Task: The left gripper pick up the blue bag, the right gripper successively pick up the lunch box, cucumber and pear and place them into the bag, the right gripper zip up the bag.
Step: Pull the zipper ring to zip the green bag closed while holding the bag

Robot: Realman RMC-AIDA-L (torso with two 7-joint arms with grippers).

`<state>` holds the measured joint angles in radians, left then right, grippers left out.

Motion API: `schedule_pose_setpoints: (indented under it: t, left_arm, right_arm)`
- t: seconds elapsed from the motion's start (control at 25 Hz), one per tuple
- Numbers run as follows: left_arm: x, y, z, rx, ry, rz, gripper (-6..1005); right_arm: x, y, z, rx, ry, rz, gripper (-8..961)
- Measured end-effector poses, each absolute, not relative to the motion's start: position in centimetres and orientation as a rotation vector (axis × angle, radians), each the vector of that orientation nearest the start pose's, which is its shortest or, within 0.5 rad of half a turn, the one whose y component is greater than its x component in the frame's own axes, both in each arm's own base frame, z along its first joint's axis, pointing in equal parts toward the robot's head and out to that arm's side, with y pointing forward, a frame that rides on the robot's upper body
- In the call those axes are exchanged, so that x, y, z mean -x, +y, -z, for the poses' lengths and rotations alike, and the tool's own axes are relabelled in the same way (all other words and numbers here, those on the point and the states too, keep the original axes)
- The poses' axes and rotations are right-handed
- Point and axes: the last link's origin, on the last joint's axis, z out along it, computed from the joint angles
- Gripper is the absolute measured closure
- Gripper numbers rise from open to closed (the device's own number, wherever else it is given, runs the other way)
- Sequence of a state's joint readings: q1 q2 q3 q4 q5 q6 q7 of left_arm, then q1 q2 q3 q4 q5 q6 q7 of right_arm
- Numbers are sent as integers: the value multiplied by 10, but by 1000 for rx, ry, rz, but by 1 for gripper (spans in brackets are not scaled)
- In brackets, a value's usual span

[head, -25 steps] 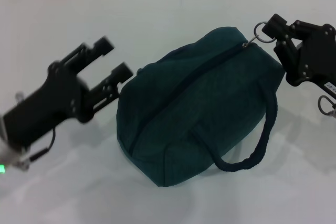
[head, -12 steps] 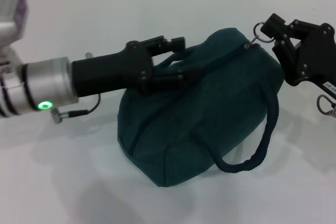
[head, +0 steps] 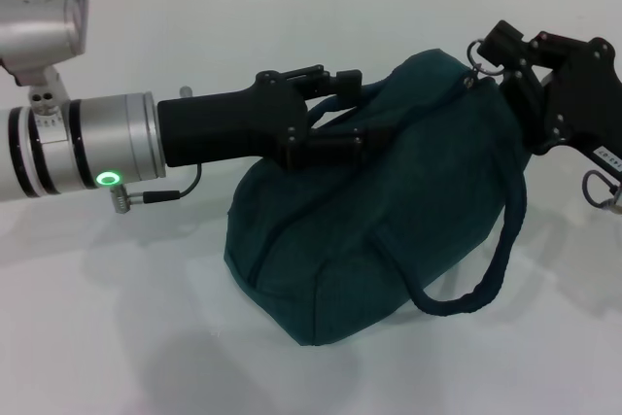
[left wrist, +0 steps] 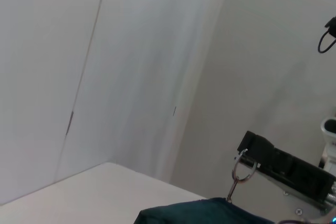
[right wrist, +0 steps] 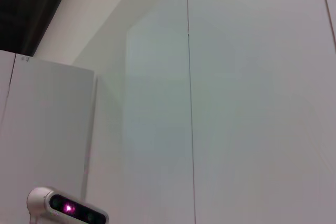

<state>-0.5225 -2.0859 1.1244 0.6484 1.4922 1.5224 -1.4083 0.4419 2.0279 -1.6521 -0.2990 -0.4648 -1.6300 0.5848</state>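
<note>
Teal-blue fabric marks the blue bag (head: pixel 389 191), which lies on its side on the white table (head: pixel 146 337), its long zipper running up toward a metal ring pull (head: pixel 478 53) at the top right end. My left gripper (head: pixel 342 109) reaches in from the left, wrist horizontal, green light lit on the silver cylinder; its two black fingers (head: pixel 330 148) sit wide open on either side of the bag's upper loop handle (head: pixel 362 96). The second loop handle (head: pixel 486 259) hangs down the bag's near right side and curls onto the table. My right gripper (head: pixel 501 51) is at the bag's top right end, fingertips pinched on the ring pull. From the left wrist camera, the ring pull (left wrist: pixel 242 171) hangs beneath a black finger (left wrist: pixel 257 148) of the right gripper, above a corner of the bag (left wrist: pixel 210 211). The right wrist camera faces pale wall panels (right wrist: pixel 236 103), with a white camera device at the lower left.
</note>
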Motion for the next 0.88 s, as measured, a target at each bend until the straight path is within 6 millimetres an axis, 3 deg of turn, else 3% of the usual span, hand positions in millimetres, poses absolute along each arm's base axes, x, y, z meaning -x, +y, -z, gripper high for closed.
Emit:
schedule_pose_setpoints:
  t: [0.32, 0.52, 0.76, 0.84, 0.88]
  left_arm:
    - [194, 331, 29, 2802, -543, 1046, 172]
    - [195, 331, 31, 2819, -516, 1005, 246]
    - [197, 330, 32, 2820, -458, 989, 454]
    - [199, 328, 33, 2817, -443, 987, 689]
    - [200, 328, 33, 2814, -431, 989, 702]
  right_arm:
    - [-226, 302, 11, 2166, 88, -1354, 931]
    - [-226, 302, 11, 2164, 89, -1354, 931]
    - [-227, 302, 11, 2162, 92, -1353, 930]
    - [-227, 303, 11, 2164, 92, -1351, 930]
    - [-227, 303, 12, 2165, 93, -1349, 930]
